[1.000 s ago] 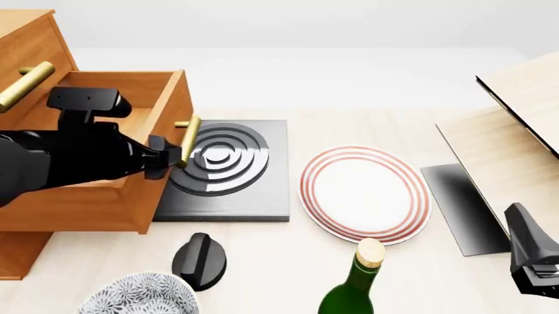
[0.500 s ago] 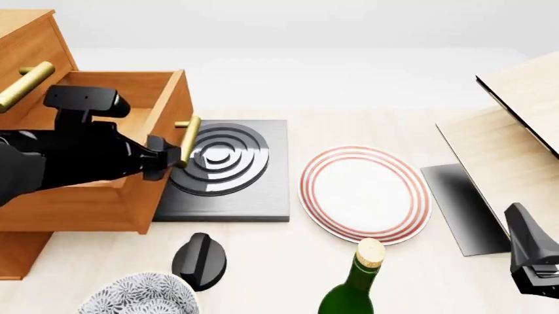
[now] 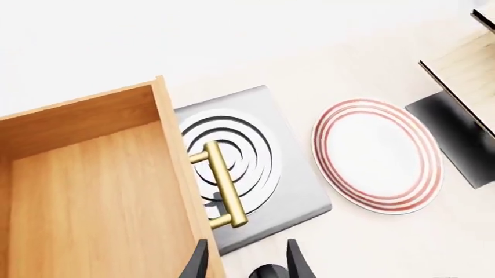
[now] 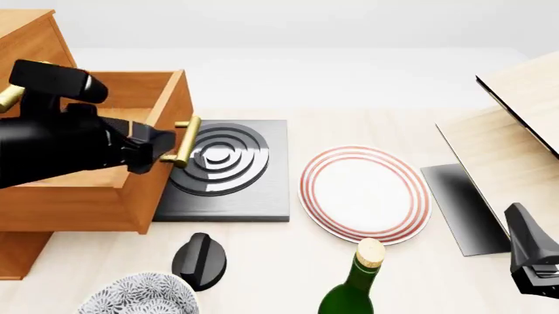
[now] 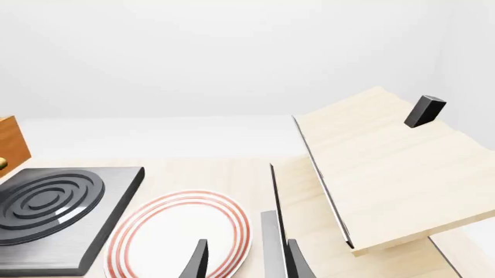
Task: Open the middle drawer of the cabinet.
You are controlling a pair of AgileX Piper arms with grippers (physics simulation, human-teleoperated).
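your left gripper point(image 3: 246, 262) hangs with fingers parted and empty above the middle drawer point(image 4: 105, 196), pulled out of the cabinet point(image 4: 31, 39) over the hob point(image 4: 232, 171) on the pale table point(image 4: 367, 131), while your right gripper point(image 5: 246, 260) is spread too.

Just ahead of my left hand point(image 4: 166, 145), the drawer point(image 3: 85, 191) is smooth orange-brown wood with a matt grain, and its handle point(image 3: 224, 188) is polished brass. Beyond it, the hob point(image 4: 229, 171) looks like dark brushed metal with a dull sheen. The plate point(image 4: 365, 193) is glossy white ceramic. The tabletop point(image 4: 288, 261) is pale matt wood.
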